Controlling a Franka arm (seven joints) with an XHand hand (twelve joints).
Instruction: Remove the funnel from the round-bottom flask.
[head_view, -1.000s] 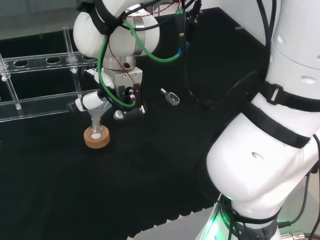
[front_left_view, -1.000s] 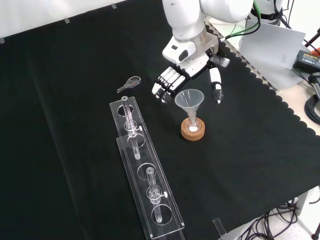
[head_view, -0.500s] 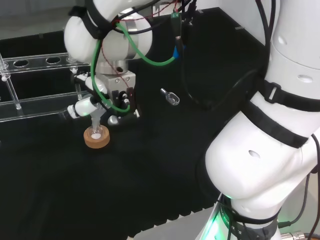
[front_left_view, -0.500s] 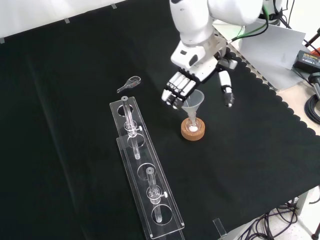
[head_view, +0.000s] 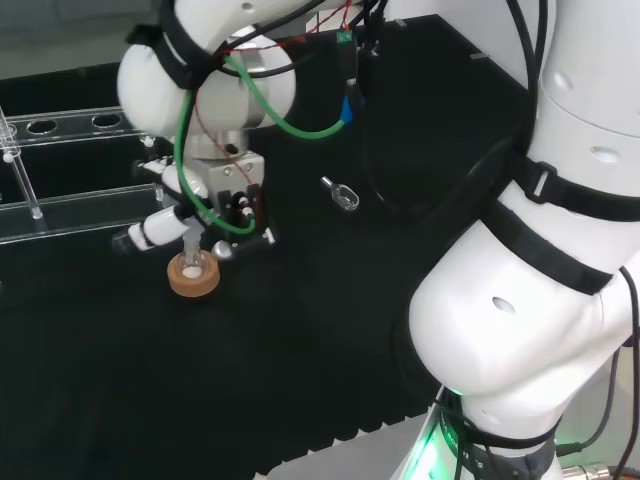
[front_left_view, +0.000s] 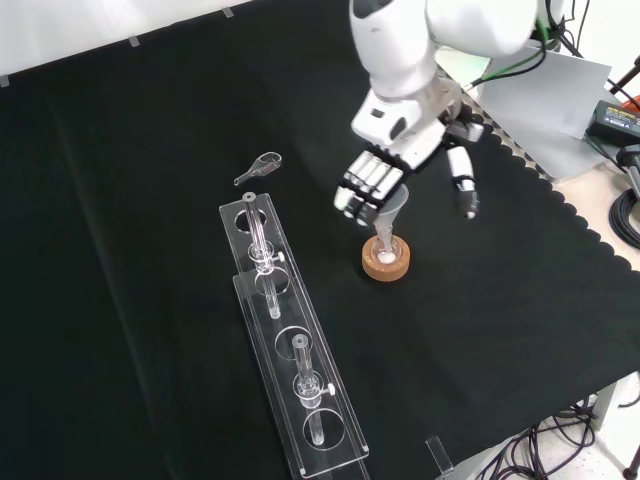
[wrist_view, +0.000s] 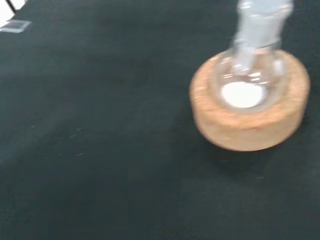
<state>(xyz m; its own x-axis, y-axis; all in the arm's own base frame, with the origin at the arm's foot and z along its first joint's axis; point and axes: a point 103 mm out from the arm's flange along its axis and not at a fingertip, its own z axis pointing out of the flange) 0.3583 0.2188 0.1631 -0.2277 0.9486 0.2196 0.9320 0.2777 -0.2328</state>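
Observation:
A small round-bottom flask (wrist_view: 245, 80) with white powder in its bottom sits on a cork ring (front_left_view: 385, 262) (head_view: 193, 280) (wrist_view: 248, 127). A clear funnel (front_left_view: 393, 208) (head_view: 190, 243) stands in its neck, the stem (wrist_view: 257, 22) running down into the flask. My hand (front_left_view: 405, 150) (head_view: 185, 215) hovers right over the funnel's cone and covers part of it. In the front view its straight fingers (front_left_view: 365, 186) reach down at the cone's left rim, while the thumb (front_left_view: 464, 186) stands apart to the right. The hand is open, closed on nothing.
A clear rack (front_left_view: 285, 340) with glass tubes lies left of the flask in the front view; in the head view the rack (head_view: 70, 160) is farther back. A small clear scoop (front_left_view: 258, 168) (head_view: 340, 193) lies on the black cloth.
The hand has come across onto the funnel, from behind it to over its cone. The funnel and flask have stayed in place.

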